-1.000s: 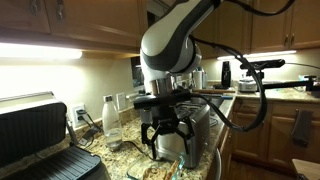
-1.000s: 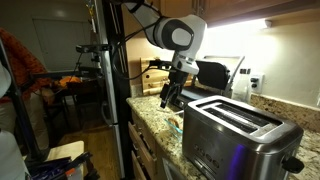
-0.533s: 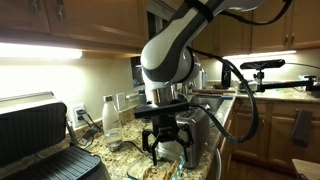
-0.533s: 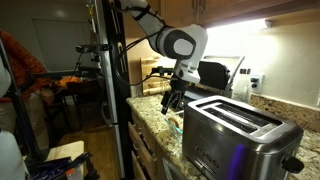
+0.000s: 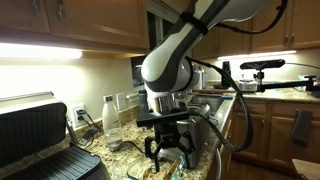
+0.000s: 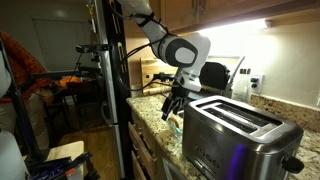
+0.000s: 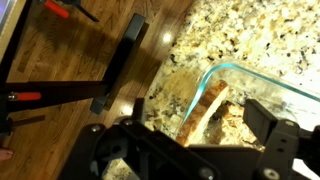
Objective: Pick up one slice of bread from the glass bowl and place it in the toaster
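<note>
Open hand poised over the bread in the bowl

The hand (image 7: 188, 135) is spread wide and empty. The slice of bread (image 7: 205, 108) sits just at its 12 o'clock, inside the glass bowl (image 7: 262, 82) on the tabletop (image 7: 250, 30). The slice is probably light, soft and crumbly, so pinch it gently across its flat faces near the crust. In an exterior view the toaster (image 6: 235, 128) stands at the hand's 4 o'clock. The bowl's far side is cut off, and I cannot tell how many slices it holds.
</note>
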